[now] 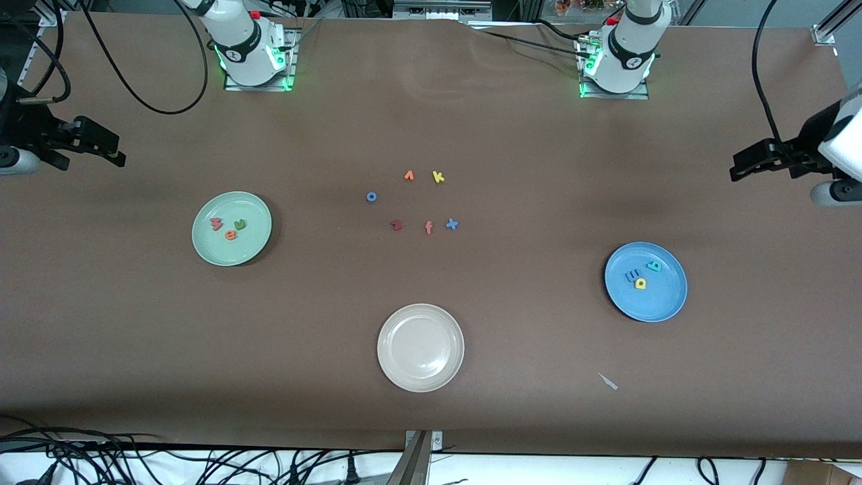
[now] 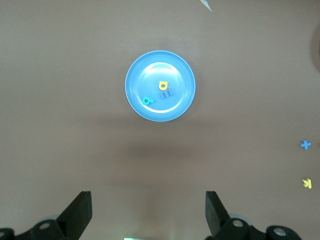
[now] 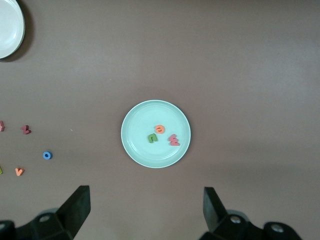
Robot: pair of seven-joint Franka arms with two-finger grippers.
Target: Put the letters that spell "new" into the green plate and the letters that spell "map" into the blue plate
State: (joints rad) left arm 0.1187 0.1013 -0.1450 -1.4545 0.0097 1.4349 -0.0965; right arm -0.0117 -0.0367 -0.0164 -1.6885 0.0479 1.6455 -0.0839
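The green plate (image 1: 229, 256) lies toward the right arm's end of the table. In it are the pinkish-red w (image 1: 216, 223), the green n (image 1: 240, 224) and the orange e (image 1: 231, 235). The blue plate (image 1: 650, 306) lies toward the left arm's end and holds the blue m (image 1: 632, 275), the yellow a (image 1: 640, 283) and the teal p (image 1: 654, 265). My right gripper (image 1: 111, 149) hangs open and empty at its end of the table, looking down on the green plate (image 3: 137, 120). My left gripper (image 1: 741, 167) hangs open and empty at its own end, over bare table beside the blue plate (image 2: 150, 75).
A beige plate (image 1: 421, 347) sits nearest the front camera, mid-table. Loose letters lie in the middle: an orange one (image 1: 409, 176), a yellow k (image 1: 438, 177), a blue o (image 1: 371, 197), a dark red one (image 1: 396, 225), a salmon f (image 1: 429, 228), a blue x (image 1: 452, 224). A pale scrap (image 1: 609, 382) lies near the blue plate.
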